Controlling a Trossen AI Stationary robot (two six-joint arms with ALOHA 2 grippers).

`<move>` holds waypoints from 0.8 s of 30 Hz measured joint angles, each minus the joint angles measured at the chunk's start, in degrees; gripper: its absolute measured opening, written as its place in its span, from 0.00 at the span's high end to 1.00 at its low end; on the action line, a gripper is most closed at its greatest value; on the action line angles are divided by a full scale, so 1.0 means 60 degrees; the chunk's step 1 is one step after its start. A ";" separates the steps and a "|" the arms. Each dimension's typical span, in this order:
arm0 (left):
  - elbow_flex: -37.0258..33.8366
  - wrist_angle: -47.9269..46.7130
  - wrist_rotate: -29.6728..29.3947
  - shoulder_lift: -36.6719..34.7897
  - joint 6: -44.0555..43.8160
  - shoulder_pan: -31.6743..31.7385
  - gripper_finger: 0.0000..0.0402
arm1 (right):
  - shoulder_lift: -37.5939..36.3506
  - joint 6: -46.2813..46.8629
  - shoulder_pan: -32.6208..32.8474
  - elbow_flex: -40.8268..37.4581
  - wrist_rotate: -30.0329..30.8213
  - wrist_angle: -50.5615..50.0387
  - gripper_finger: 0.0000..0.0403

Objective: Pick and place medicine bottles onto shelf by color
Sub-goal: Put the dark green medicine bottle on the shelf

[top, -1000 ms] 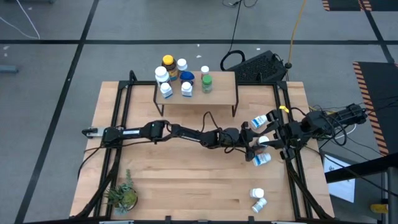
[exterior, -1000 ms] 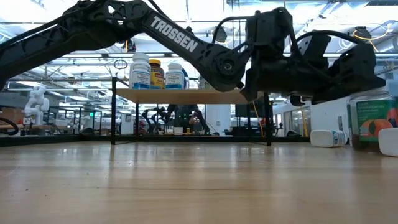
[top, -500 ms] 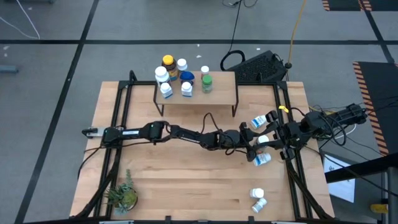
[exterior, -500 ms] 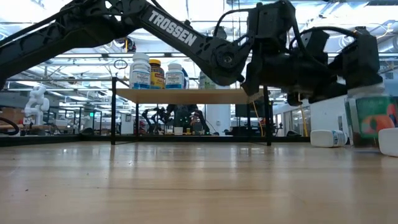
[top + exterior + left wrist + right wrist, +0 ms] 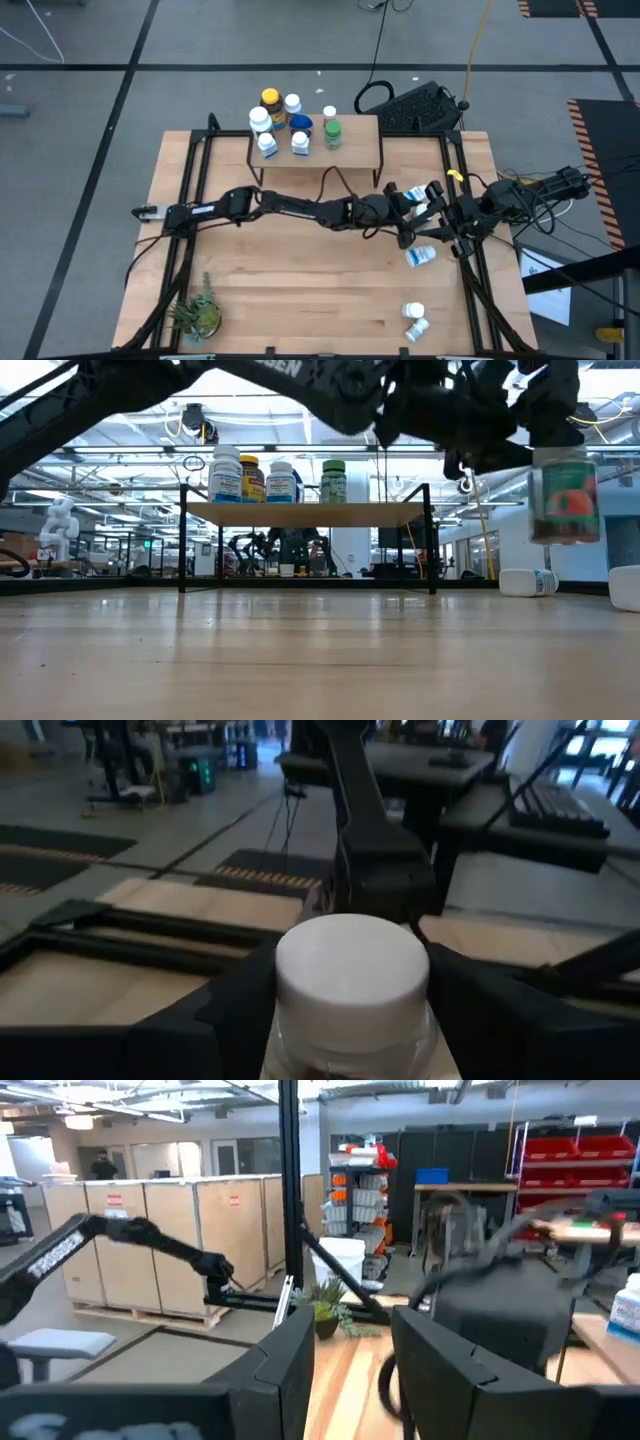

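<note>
From above, the left gripper reaches across the table to its right side and meets the right gripper there. The shelf carries several medicine bottles on its left half; more bottles lie on the table near the right edge.

In the low view, a clear bottle with a pink and green label hangs in the air under the dark gripper, well above the table. The left gripper carries it.

In the left wrist view, the left fingers stand on both sides of this white-capped bottle and grip it.

In the right wrist view, the right fingers stand apart with nothing between them.
</note>
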 joint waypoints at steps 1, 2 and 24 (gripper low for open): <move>0.0000 -0.0220 -0.0042 -0.0105 0.0010 -0.0014 0.42 | 0.0000 0.0027 0.0000 0.0000 -0.0060 0.0025 0.68; -0.0002 -0.0426 -0.0092 -0.0205 -0.0080 -0.0036 0.43 | -0.0008 0.0030 0.0000 0.0000 -0.0256 0.0164 0.68; -0.0012 -0.1704 -0.2295 -0.1311 0.0960 -0.0818 0.46 | -0.0153 -0.0189 0.0746 0.0004 -0.1933 0.1184 0.68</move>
